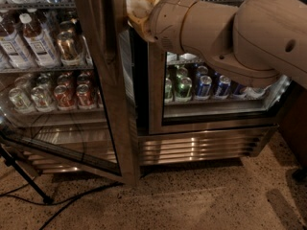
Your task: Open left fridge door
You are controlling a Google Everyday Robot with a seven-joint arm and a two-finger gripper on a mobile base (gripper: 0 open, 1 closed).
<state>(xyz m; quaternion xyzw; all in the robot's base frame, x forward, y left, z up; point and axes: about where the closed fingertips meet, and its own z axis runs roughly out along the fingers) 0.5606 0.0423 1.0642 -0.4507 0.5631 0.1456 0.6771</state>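
The fridge (201,145) is a brushed-steel drinks cooler with a louvred grille at its base. The left fridge door (111,104), a glass pane in a wide steel frame, stands swung outward, with a dark gap between its free edge and the cabinet. Bottles and cans on wire shelves show through its glass. My gripper (136,9) is at the end of the big beige arm, high up at the door's free edge, in the gap beside the right door's frame. The arm covers most of it.
The right door (156,104) is shut, with blue and silver cans (206,85) behind its glass. A black stand leg and cables (29,188) lie on the speckled floor (206,195) at lower left. The open door's bottom corner (128,178) juts over the floor.
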